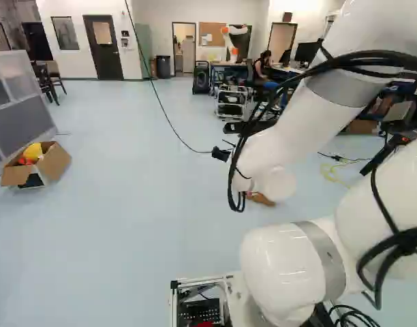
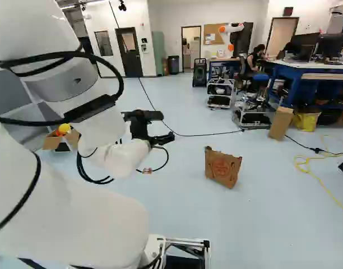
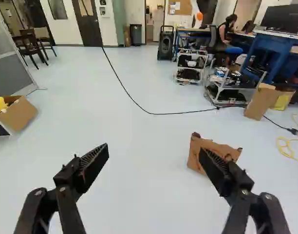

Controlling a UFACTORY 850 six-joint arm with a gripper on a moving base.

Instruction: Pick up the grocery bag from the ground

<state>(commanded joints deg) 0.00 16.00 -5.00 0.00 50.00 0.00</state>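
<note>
The gripper (image 2: 148, 126) shows in the right base view, held above the floor at the arm's end. In the wrist view the gripper (image 3: 154, 150) stands wide open with nothing between its fingers. The brown paper grocery bag (image 2: 222, 167) stands on the floor, slightly tilted, to the right of the gripper in the right base view. In the wrist view the bag (image 3: 212, 152) lies ahead of and below the gripper, partly hidden behind one finger. My arm covers most of it in the left base view, where a small brown piece (image 1: 260, 198) shows.
An open cardboard box (image 1: 53, 162) with yellow and red things stands by a grey partition. A black cable (image 3: 154, 113) crosses the floor beyond the bag. Wheeled carts (image 2: 220, 93), a blue workbench (image 2: 297, 78) and a yellow cord (image 2: 323, 179) are farther off. Another robot (image 1: 232, 42) stands at the back.
</note>
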